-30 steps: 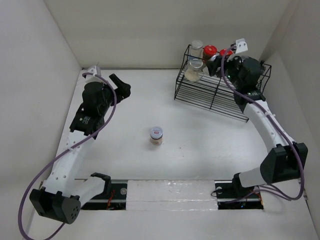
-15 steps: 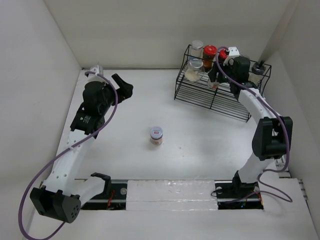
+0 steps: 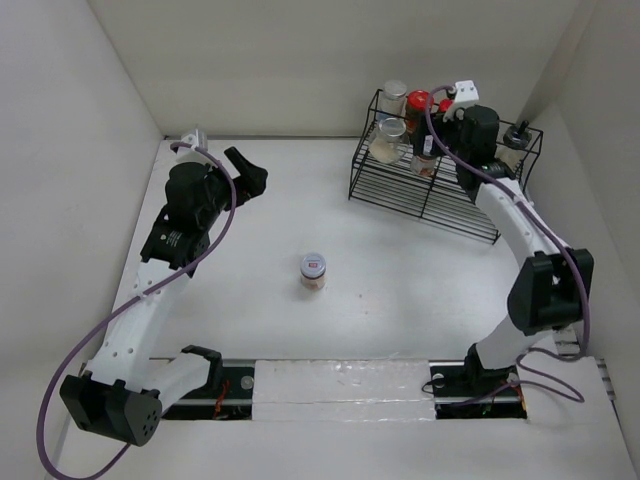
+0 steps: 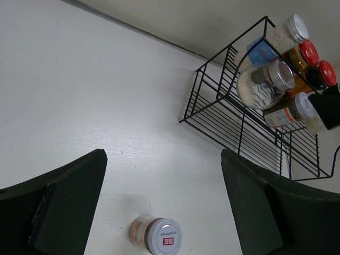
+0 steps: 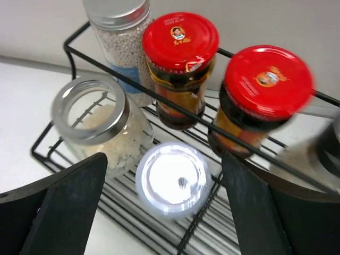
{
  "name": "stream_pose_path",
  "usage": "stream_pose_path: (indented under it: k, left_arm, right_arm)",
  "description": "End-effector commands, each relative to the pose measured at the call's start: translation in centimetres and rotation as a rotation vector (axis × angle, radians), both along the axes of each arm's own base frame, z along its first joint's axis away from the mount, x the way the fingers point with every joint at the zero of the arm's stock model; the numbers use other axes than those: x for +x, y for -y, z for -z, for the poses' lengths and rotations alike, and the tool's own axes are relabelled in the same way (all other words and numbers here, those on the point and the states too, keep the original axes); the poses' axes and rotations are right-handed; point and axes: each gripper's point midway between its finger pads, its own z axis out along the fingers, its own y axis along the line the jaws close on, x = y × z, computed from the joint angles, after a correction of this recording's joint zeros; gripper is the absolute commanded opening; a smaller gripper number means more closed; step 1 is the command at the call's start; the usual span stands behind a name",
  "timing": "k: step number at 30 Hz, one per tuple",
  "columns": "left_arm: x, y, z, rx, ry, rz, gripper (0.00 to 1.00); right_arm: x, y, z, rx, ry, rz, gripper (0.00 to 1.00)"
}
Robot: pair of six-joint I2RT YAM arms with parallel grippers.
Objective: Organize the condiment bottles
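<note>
A small white-lidded jar (image 5: 173,179) stands on the upper shelf of the black wire rack (image 3: 430,190). My right gripper (image 5: 164,175) is open above it, fingers apart from it on both sides. Behind it stand a wide silver-lidded jar (image 5: 90,114), a tall blue-labelled jar (image 5: 119,32) and two red-capped dark sauce jars (image 5: 180,40) (image 5: 268,79). One more jar (image 3: 313,271) with a white lid stands alone mid-table. My left gripper (image 3: 250,172) is open and empty, high above the table; that jar (image 4: 156,237) shows low between its fingers.
A further jar (image 3: 516,138) stands at the rack's right end. The rack sits in the back right corner, close to the white walls. The right arm (image 3: 520,225) reaches along the rack's right side.
My right gripper moved onto the rack's left part, left the white-lidded jar standing there and drew back up. The left arm has hardly moved.
</note>
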Motion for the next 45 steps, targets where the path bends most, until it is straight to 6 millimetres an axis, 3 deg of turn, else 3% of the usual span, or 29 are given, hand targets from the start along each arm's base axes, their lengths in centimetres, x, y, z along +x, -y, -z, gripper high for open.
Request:
stream_pose_path:
  k: [1, 3, 4, 6, 7, 8, 9, 10, 11, 14, 15, 16, 18, 20, 24, 27, 29, 31, 33, 35, 37, 39, 40, 44, 45]
  left_arm:
    - [0.3, 0.0, -1.9, -0.005, 0.065, 0.006, 0.85]
    - [0.3, 0.0, -1.9, -0.005, 0.065, 0.006, 0.85]
    - [0.3, 0.0, -1.5, -0.003, 0.056, 0.006, 0.85]
    - [0.3, 0.0, -1.5, -0.003, 0.056, 0.006, 0.85]
    - [0.3, 0.0, -1.5, -0.003, 0.056, 0.006, 0.85]
    - [0.6, 0.1, -1.1, 0.000, 0.044, 0.006, 0.83]
    - [0.5, 0.2, -1.0, 0.006, 0.045, 0.019, 0.81]
    - [0.5, 0.4, -1.3, 0.002, 0.054, 0.028, 0.80]
    - [0.3, 0.3, -1.6, -0.001, 0.063, 0.028, 0.74]
    - [0.4, 0.3, -1.8, 0.006, 0.074, 0.030, 0.54]
    - [0.4, 0.3, -1.8, 0.006, 0.074, 0.030, 0.42]
    - [0.3, 0.5, -1.8, 0.004, 0.074, 0.039, 0.38]
    - [0.4, 0.8, -1.5, 0.010, 0.066, 0.062, 0.36]
    - [0.7, 0.9, -1.3, 0.010, 0.065, 0.062, 0.41]
    - [0.7, 1.1, -0.6, 0.013, 0.040, 0.074, 0.68]
    - [0.4, 0.9, -1.6, 0.008, 0.072, 0.065, 0.82]
    - [0.3, 0.9, -1.4, 0.010, 0.063, 0.065, 0.82]
    - [0.1, 1.0, -1.9, 0.003, 0.080, 0.077, 0.82]
    - [0.1, 1.0, -1.9, 0.003, 0.080, 0.077, 0.82]
    - [0.2, 0.9, -1.9, 0.005, 0.081, 0.068, 0.82]
    - [0.1, 1.1, -1.5, 0.004, 0.071, 0.081, 0.82]
    - [0.0, 1.1, -2.0, 0.000, 0.089, 0.081, 0.82]
    - [0.0, 1.1, -2.0, 0.000, 0.089, 0.081, 0.82]
    - [0.0, 1.5, -1.6, -0.003, 0.076, 0.103, 0.82]
    - [0.0, 1.5, -1.6, -0.003, 0.076, 0.103, 0.82]
  right_arm:
    - [-3.5, 0.3, -7.5, 0.008, 0.186, 0.045, 0.93]
    - [-5.2, -1.7, -7.4, 0.027, 0.201, -0.011, 0.82]
    - [-6.7, -4.3, -6.5, 0.036, 0.209, -0.081, 0.50]
    - [-8.4, -8.3, -4.6, 0.055, 0.187, -0.200, 0.22]
    - [-10.1, -12.0, -3.7, 0.063, 0.174, -0.304, 0.13]
    - [-11.1, -14.1, -1.1, 0.058, 0.125, -0.373, 0.08]
    - [-12.4, -16.1, 0.1, 0.059, 0.097, -0.443, 0.08]
    - [-15.1, -19.3, 1.2, 0.056, 0.074, -0.560, 0.12]
    - [-16.7, -20.3, 3.9, 0.021, 0.031, -0.613, 0.30]
    - [-21.4, -22.2, 7.1, -0.037, -0.020, -0.687, 0.72]
    - [-22.9, -21.9, 8.8, -0.050, -0.050, -0.704, 0.91]
    - [-23.8, -22.1, 9.7, -0.057, -0.071, -0.727, 0.98]
    - [-25.5, -23.0, 11.1, -0.066, -0.109, -0.784, 1.00]
    - [-26.3, -24.0, 13.3, -0.100, -0.176, -0.825, 1.00]
    - [-26.6, -26.6, 15.7, -0.146, -0.223, -0.863, 1.00]
    - [-25.7, -28.3, 15.6, -0.143, -0.193, -0.861, 1.00]
    - [-24.9, -29.3, 15.4, -0.123, -0.152, -0.861, 0.98]
    - [-24.3, -30.1, 15.2, -0.118, -0.140, -0.861, 0.87]
    - [-23.4, -30.4, 15.2, -0.117, -0.136, -0.831, 0.67]
    - [-22.7, -30.2, 14.9, -0.114, -0.118, -0.786, 0.66]
    - [-22.4, -30.2, 12.2, -0.076, -0.042, -0.776, 0.53]
    - [-21.7, -29.5, 10.5, -0.066, -0.006, -0.735, 0.51]
    - [-21.9, -29.2, 8.6, -0.046, 0.030, -0.734, 0.46]
    - [-20.8, -26.9, 3.8, 0.004, 0.120, -0.688, 0.45]
    - [-19.8, -25.3, 2.8, 0.003, 0.136, -0.625, 0.45]
